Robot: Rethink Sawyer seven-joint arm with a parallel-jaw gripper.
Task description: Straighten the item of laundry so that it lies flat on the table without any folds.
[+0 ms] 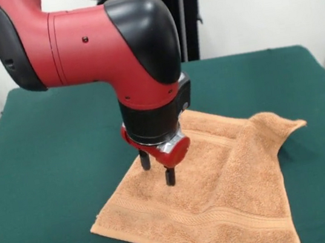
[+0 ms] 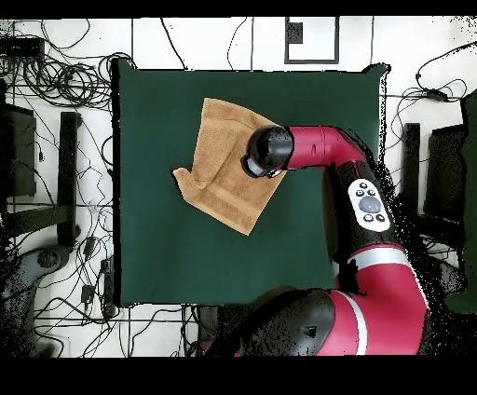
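Note:
The item of laundry is an orange-tan towel lying on the green table, toward its front right. Most of it is spread out, but its right side is folded over, with a raised ridge and a lifted corner. A woven band runs near the front edge. My gripper points straight down over the towel's left-middle part, open, with nothing between its two black fingers; the tips are at or just above the cloth. In the overhead view the towel sits skewed on the table, and the arm's black wrist hides the gripper.
Bare green cloth surrounds the towel, with the widest stretch at the left in the front view. Tangled cables and black stands lie on the floor beyond the table's edges. The red arm reaches in across the table.

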